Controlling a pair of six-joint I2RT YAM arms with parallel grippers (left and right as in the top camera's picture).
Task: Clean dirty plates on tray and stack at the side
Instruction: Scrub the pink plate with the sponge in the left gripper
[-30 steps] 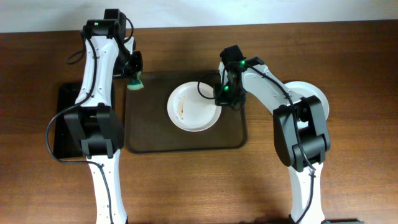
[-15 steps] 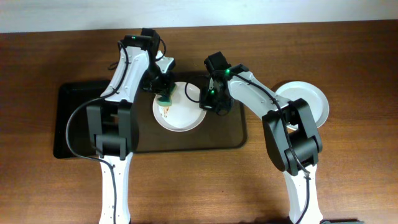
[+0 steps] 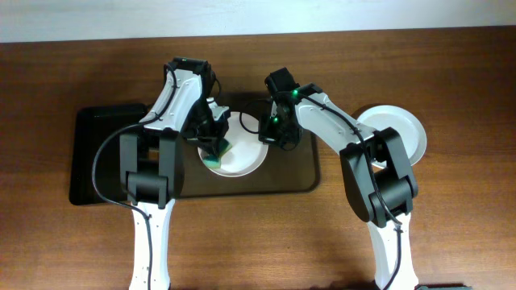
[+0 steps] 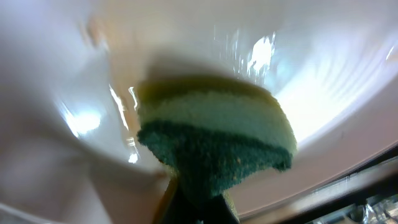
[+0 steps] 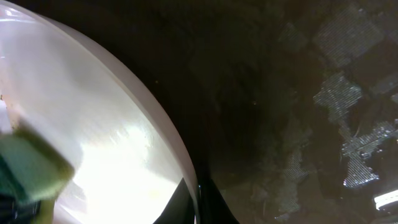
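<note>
Two white plates in view. The first plate (image 3: 246, 153) sits on the one brown tray (image 3: 274, 184). The second plate (image 3: 399, 129) is on the bench (image 3: 459, 201) right of the tray; cannot tell if more lie under it. Left fingers (image 3: 211, 135) clamp one green sponge (image 3: 218, 155), pressed on the first plate's left part. Right fingers (image 3: 271, 135) pinch the first plate's right rim. One black tray (image 3: 93, 161) at far left.
</note>
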